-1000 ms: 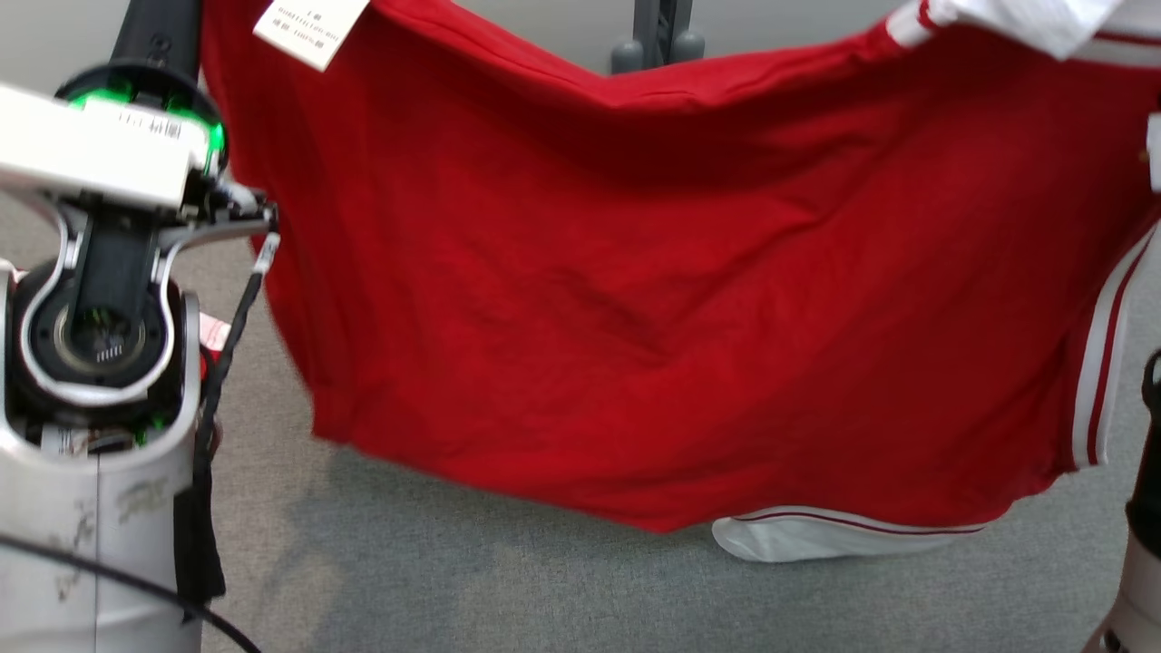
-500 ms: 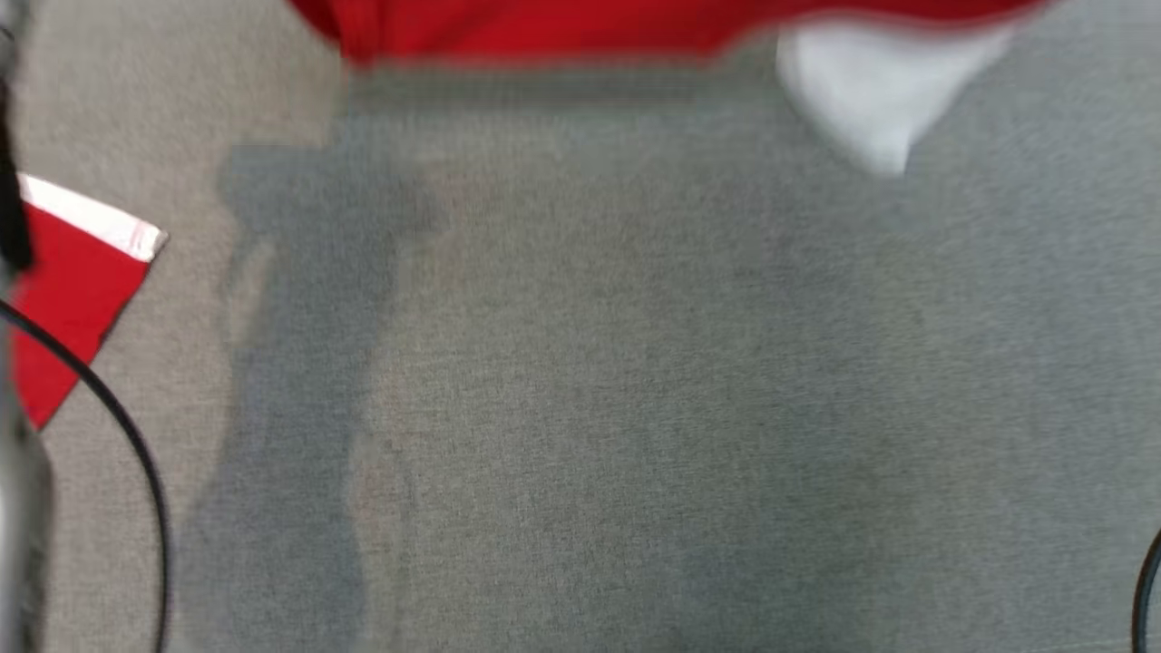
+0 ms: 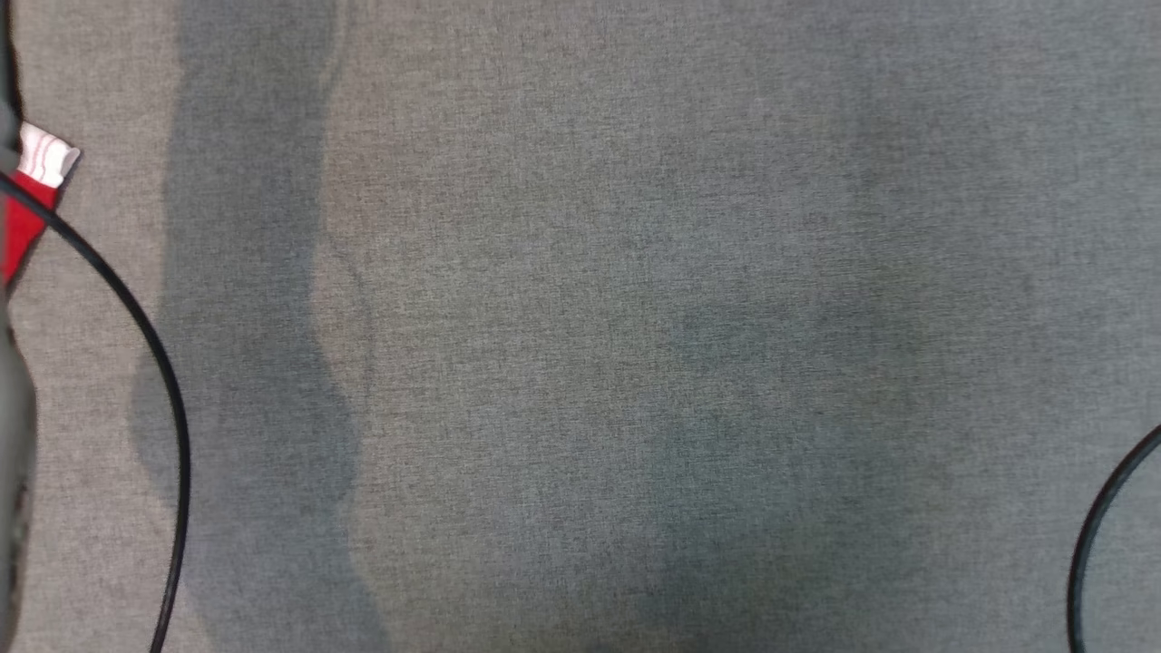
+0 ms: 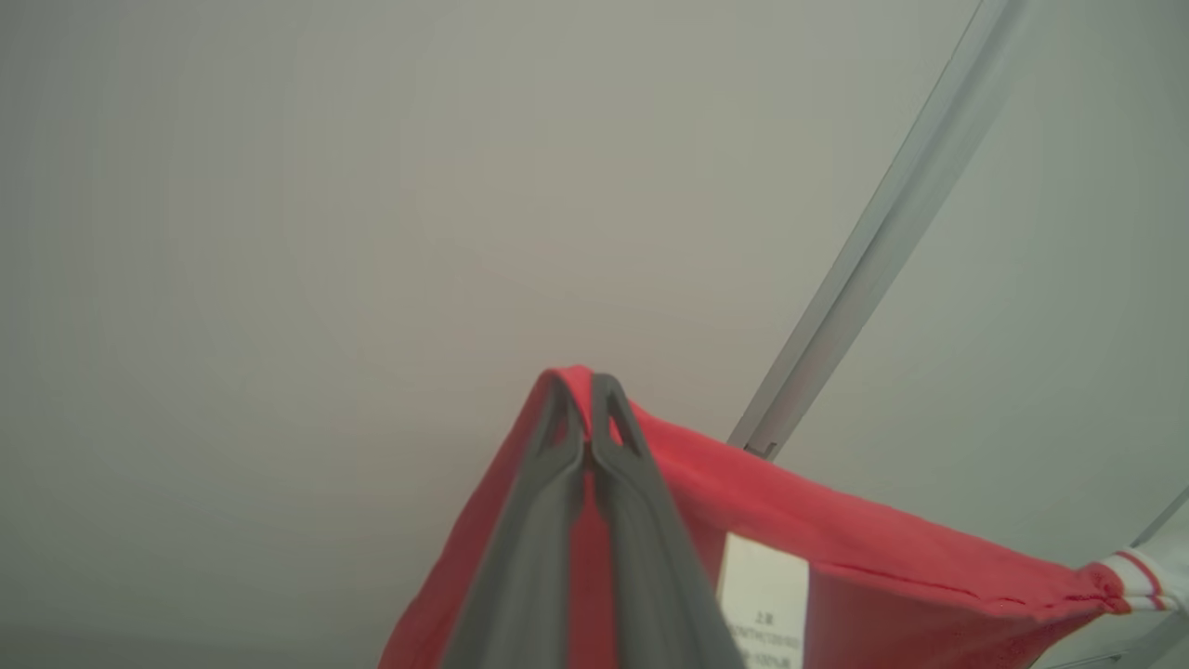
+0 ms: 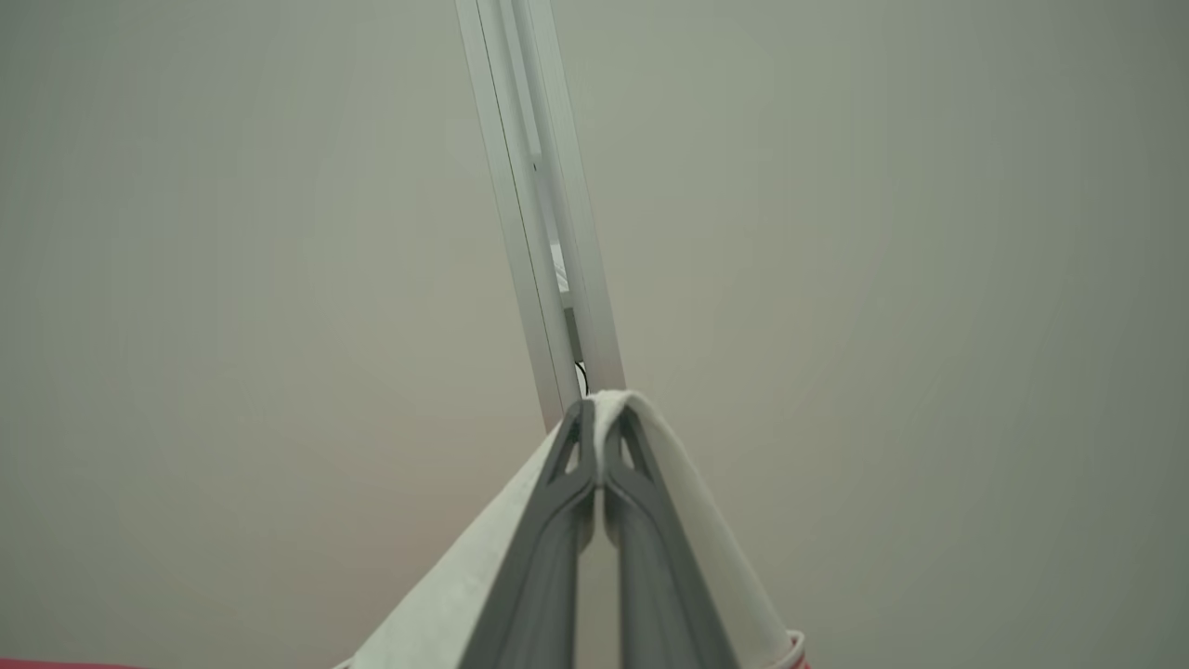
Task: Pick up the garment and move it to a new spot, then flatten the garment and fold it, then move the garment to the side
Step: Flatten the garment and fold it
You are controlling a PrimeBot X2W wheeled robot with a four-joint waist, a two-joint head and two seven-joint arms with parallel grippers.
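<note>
The garment is red with white striped trim. In the left wrist view my left gripper (image 4: 585,390) is shut on a red edge of the garment (image 4: 836,557), which hangs down from the fingers with a white label (image 4: 764,595) showing. In the right wrist view my right gripper (image 5: 602,413) is shut on a white part of the garment (image 5: 446,604), draped over the fingertips. In the head view a small red and white corner of another cloth (image 3: 27,204) shows at the far left edge.
The head view looks down on a grey table top with soft shadows. A black cable (image 3: 154,363) curves at the left and another cable (image 3: 1102,517) at the lower right. Both wrist views face a pale wall crossed by a metal rail (image 5: 539,214).
The head camera has tilted down: the hanging red garment and my left arm have slid up out of the head view, leaving the table top and a small corner of another cloth at the left.
</note>
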